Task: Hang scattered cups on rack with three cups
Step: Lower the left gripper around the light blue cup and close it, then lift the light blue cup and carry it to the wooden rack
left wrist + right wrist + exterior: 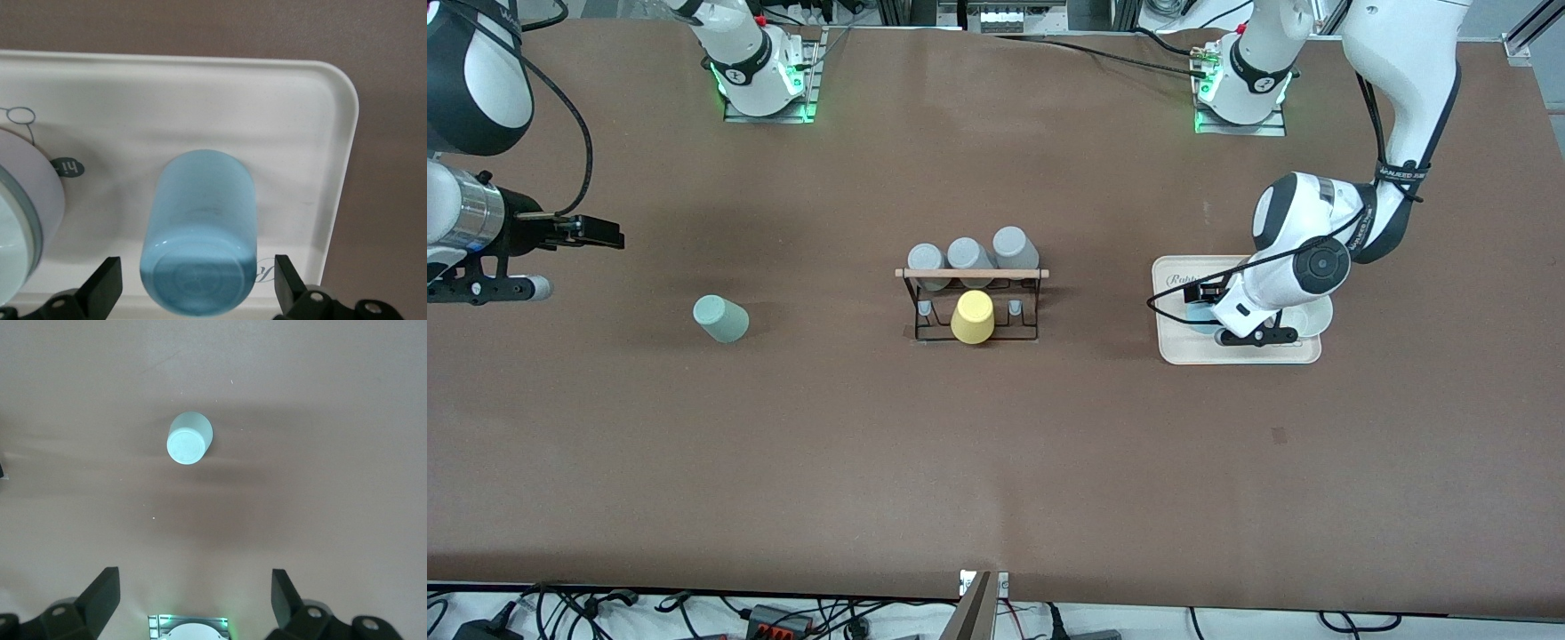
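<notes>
Left wrist view: tray (200,87) reads "hi".

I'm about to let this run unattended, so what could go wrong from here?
The open left gripper straddles the blue cup on the tray; closing off-centre may push it into the white dish beside it. The free pegs flank the yellow cup on the rack, so hanging could knock it.
</notes>
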